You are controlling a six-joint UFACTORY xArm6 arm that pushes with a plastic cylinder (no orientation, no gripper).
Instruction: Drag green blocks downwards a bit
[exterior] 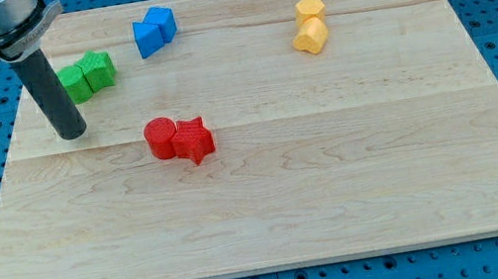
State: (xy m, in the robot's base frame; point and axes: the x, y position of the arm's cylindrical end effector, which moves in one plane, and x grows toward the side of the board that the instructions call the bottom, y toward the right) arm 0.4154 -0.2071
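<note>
Two green blocks sit touching at the view's upper left: one (75, 83) on the left and one (99, 70) on the right, shapes hard to make out. My tip (74, 134) rests on the wooden board just below them, slightly left of their middle, a short gap away and not touching. The dark rod rises up and to the left from the tip and passes just left of the left green block.
Two blue blocks (153, 29) touch at the top, right of the green ones. A red cylinder (160, 136) and red star (194, 139) touch near the middle. Two yellow blocks (310, 25) sit at the upper right. The board's left edge (3, 168) is close.
</note>
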